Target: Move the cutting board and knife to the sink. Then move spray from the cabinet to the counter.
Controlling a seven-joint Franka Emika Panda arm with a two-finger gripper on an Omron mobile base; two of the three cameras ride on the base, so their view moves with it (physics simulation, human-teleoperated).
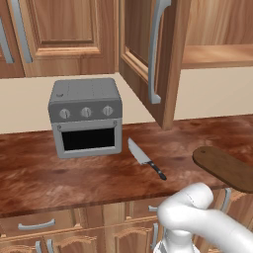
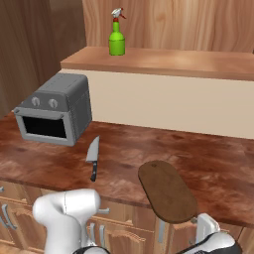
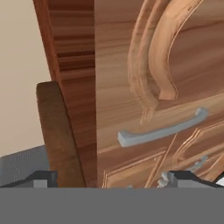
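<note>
Reddish wood tabletop carries the oblong brown cutting board, overhanging the front edge, and black-handled knife. Open cabinet shelves the green spray. Fingers spread apart.

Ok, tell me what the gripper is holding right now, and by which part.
Nothing is held. The gripper is open, down in front of the lower cabinets; the cutting board and knife lie untouched on the counter.

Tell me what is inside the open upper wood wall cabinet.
The brown wood cabinet holds one small bright-green spray bottle with a red-and-white trigger head, upright on its shelf. The open raised-panel door hides part of the interior in the left base view.
</note>
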